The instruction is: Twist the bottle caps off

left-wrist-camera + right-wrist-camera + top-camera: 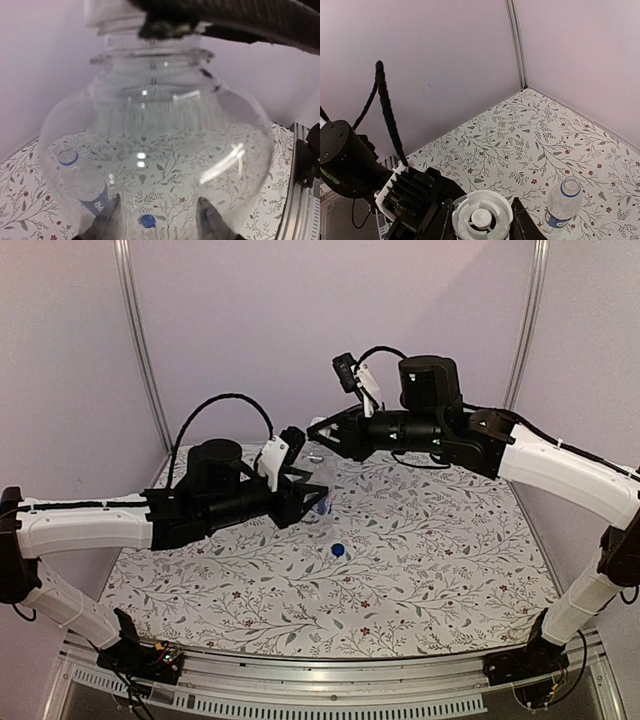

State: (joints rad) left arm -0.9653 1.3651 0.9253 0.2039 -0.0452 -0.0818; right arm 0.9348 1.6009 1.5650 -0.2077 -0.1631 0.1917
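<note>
White cap (482, 217) sits on the neck of the clear bottle (155, 150), pinched tight between the fingers of my right gripper (322, 430). The blue cap (337, 550) lies loose on the table (450, 540) below that bottle. My left gripper (303, 488) is closed partway around the clear bottle's body, holding it in the air. The risk, as I judge it — the thin wall buckles or spins in the left grip, and the cap slips. The labelled bottle (562, 205) stands uncapped beside and below the clear bottle — I can't read the white print on its dark blue label.
</note>
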